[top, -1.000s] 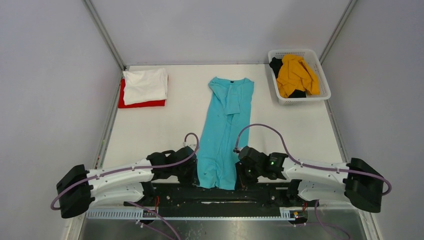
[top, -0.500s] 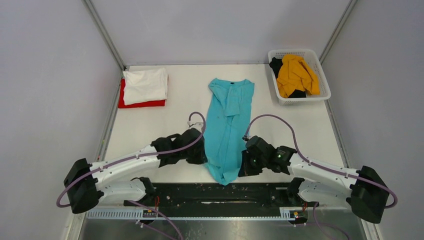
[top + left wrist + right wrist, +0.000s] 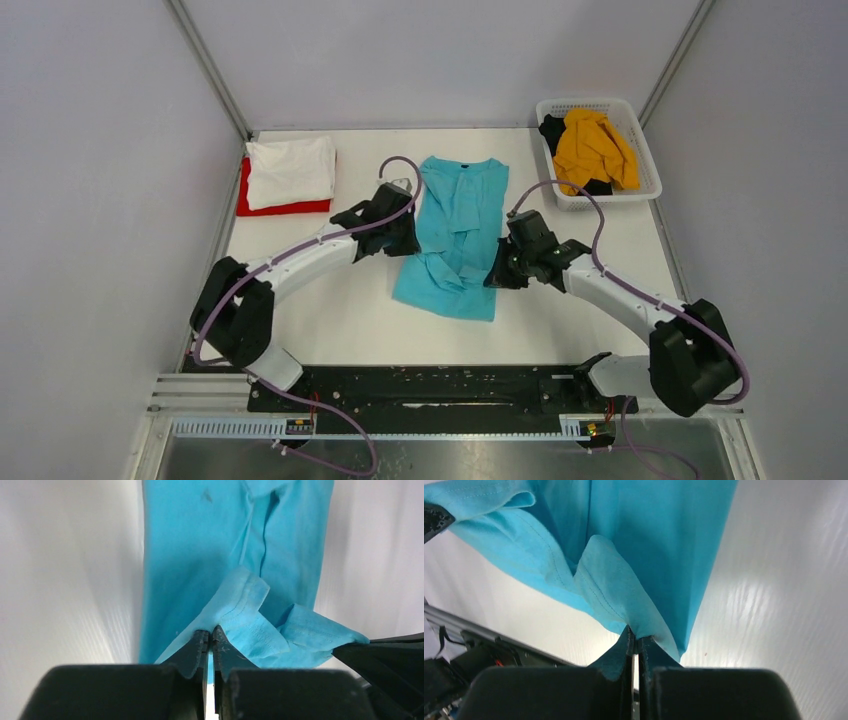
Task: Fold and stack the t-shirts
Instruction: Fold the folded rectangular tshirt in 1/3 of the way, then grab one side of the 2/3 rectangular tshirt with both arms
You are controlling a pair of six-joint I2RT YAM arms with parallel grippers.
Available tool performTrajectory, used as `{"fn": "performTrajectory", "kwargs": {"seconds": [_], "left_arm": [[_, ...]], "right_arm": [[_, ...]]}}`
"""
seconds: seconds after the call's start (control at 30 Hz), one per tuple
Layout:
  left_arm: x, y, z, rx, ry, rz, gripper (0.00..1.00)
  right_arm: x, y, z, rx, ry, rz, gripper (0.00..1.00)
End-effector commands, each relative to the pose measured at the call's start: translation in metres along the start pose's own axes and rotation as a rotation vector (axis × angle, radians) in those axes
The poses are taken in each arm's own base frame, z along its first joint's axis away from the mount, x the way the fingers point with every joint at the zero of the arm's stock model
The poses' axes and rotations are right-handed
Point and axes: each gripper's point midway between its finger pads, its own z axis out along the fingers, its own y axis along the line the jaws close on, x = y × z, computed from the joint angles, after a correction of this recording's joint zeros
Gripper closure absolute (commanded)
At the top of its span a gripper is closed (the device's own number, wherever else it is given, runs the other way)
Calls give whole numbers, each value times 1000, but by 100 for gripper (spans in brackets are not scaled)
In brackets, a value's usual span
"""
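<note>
Seen from above, the fingertips of both claws are lost under their own black wrist housings, so the grip cannot be read from up there; the wrist cameras settle it. The left gripper [image 3: 210, 636] has its jaws pressed almost together on a stitched hem corner of the teal collared t-shirt [image 3: 462, 205], and the right gripper [image 3: 634, 642] is pinched tight on the opposite hem corner in the same way. Between the two claws the raised cloth sags and doubles over, bulging toward the near side of them, while the collar end lies flat on the table [image 3: 320, 300] just beyond them. Only the overhead view shows that collar and the whole outline. Each wrist view cuts the shirt off at the top of the frame, and the tabletop there is a streaky blur. A dark shape enters the left wrist view at the lower right, touching the cloth, but I cannot make out what part it is. Well out past the left claw's outer side sits a folded white t-shirt [image 3: 292, 170] on a red t-shirt [image 3: 285, 208], the red showing only as an edge. Beyond the right claw's outer side, a white lattice basket [image 3: 650, 180] holds a crumpled mustard-yellow t-shirt [image 3: 592, 148] that largely buries a black t-shirt [image 3: 552, 130].
</note>
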Motion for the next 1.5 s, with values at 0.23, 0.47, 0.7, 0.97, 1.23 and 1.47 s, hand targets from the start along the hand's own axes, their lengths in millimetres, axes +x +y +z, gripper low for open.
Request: {"fn": "performTrajectory", "kwargs": {"seconds": [0.23,0.47,0.7,0.97,1.23,1.47], "left_arm": [[-77,-17,48,81,-37,61,100],[-92,2,77,60,1,25,90],[-113,-5,69,121,-9,34,10],[-45,14,30,157,28,-55,1],[29,55,10,83,85,-153,14],[63,60,27,69,154,-170,39]], "right_arm": [[-82,0,21,-25,-48,68,98],[-115,-13,48,-19,-40,70,83],[-153,-21,54,-20,-96,78,17],[-105,-36,33,-16,-94,38,3],[-8,-39,34,39,58,-17,8],[32,-49,38,81,111,-14,27]]}}
